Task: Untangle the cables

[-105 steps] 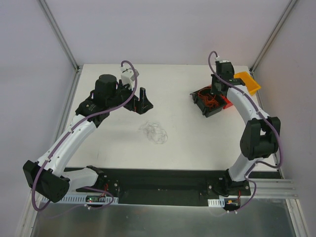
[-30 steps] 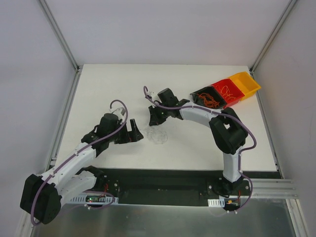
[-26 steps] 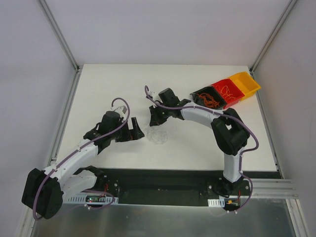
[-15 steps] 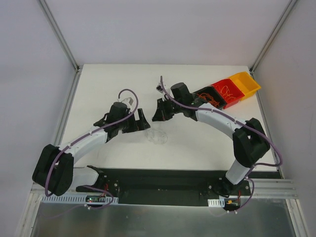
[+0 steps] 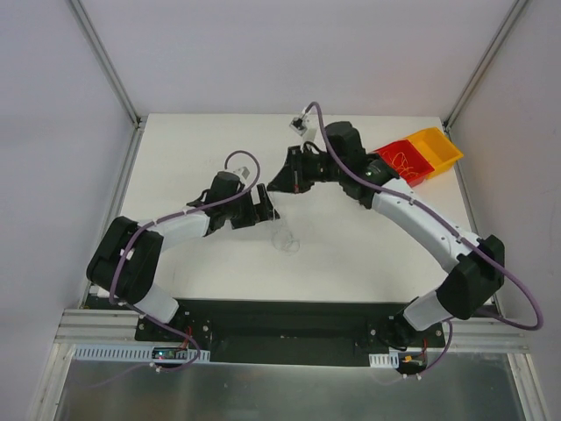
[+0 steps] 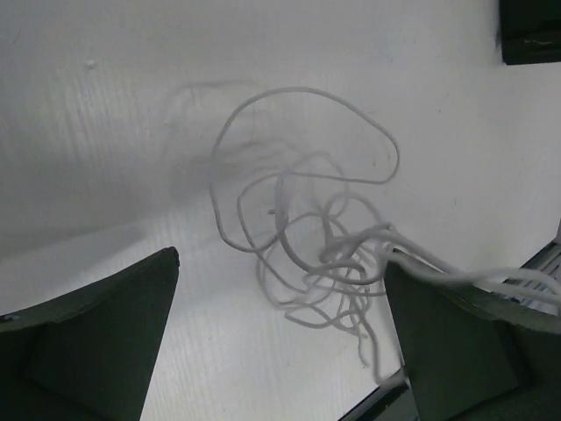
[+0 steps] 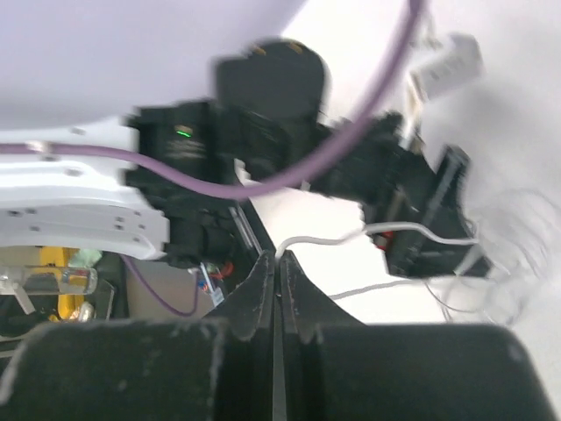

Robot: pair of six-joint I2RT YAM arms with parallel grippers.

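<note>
Pinching one whitish strand (image 7: 316,239) in your tightly closed right hand (image 7: 277,263), you are only starting: the cables (image 6: 298,219) are lying knotted on the counter (image 6: 105,105), thin pale loops crossing each other, directly under your left hand (image 6: 280,298), which is gaping wide and holding nothing.

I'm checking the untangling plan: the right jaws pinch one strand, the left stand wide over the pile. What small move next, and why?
Probably lower the left gripper and close it on the tangle of cables, lying between its open jaws. The right gripper seems shut on a white strand, so anchoring the rest should let that strand pull free.
</note>
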